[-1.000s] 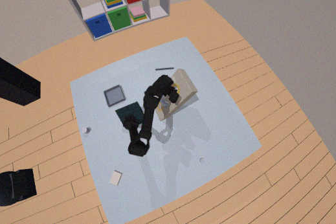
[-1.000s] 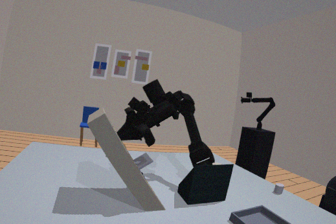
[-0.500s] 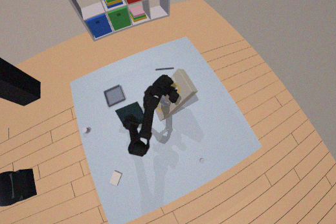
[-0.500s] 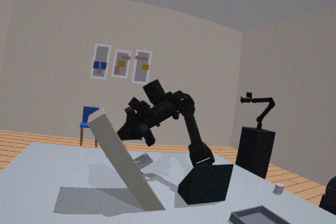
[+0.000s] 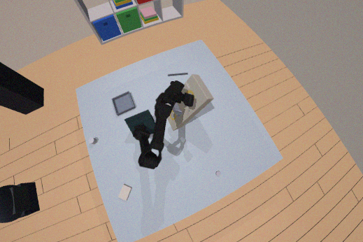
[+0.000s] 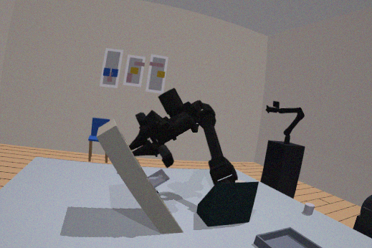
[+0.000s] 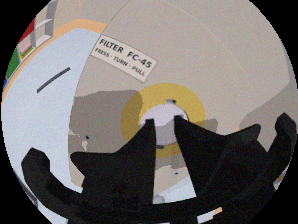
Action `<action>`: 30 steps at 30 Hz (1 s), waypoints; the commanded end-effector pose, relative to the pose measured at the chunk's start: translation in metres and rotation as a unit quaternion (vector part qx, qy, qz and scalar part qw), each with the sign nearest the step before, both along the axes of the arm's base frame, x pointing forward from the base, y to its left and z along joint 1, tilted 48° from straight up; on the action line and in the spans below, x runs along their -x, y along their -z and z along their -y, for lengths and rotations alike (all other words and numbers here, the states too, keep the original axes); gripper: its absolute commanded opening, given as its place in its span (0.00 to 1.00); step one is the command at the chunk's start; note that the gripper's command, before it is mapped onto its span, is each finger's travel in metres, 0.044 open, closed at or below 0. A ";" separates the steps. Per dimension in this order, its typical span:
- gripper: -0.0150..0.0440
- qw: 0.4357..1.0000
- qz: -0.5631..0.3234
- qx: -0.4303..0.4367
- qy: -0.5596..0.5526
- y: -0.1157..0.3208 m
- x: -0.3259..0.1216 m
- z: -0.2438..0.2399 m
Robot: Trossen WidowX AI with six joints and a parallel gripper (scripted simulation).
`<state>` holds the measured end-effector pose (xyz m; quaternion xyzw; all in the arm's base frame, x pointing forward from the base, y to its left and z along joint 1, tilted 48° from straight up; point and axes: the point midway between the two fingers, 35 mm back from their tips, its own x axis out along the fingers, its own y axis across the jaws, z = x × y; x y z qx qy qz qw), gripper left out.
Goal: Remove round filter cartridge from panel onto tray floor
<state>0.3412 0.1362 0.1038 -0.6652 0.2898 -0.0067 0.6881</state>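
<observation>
The beige, slab-shaped service panel [image 5: 202, 87] [image 6: 138, 175] [image 7: 200, 40] stands tilted on the pale blue mat [image 5: 194, 192] [image 6: 41, 186] [image 7: 35, 120]; the pale lilac, round filter cartridge [image 7: 164, 114] is at the panel's face, inside a flat yellow ring [image 7: 131, 107], and I cannot tell how far it stands out. The black parallel-jaw gripper [image 5: 187, 94] [image 6: 132, 151] [image 7: 162, 120] meets the panel's face, its fingers narrowly spaced and gripping the cartridge; one of the dark slots shows above the fingertips. A white, rectangular printed label [image 7: 124, 57] lies on the panel beside the ring; the grey, square, low-walled tray [image 5: 115, 106] [image 6: 274, 232] sits well apart from the panel, beyond the dark green, angular block [image 5: 140, 119] [image 6: 228, 204] under the arm; a thin dark rod [image 5: 178, 74] [image 7: 53, 80] lies near the panel's upper end in the top view.
</observation>
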 end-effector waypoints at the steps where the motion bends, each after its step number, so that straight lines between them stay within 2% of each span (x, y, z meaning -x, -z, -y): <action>1: 0.25 0.998 -0.027 0.046 -0.020 0.002 -0.005 0.004; 15: 0.25 0.955 -0.122 0.244 -0.115 0.003 -0.007 0.005; 30: 0.25 0.846 -0.215 0.441 -0.209 0.003 -0.007 0.005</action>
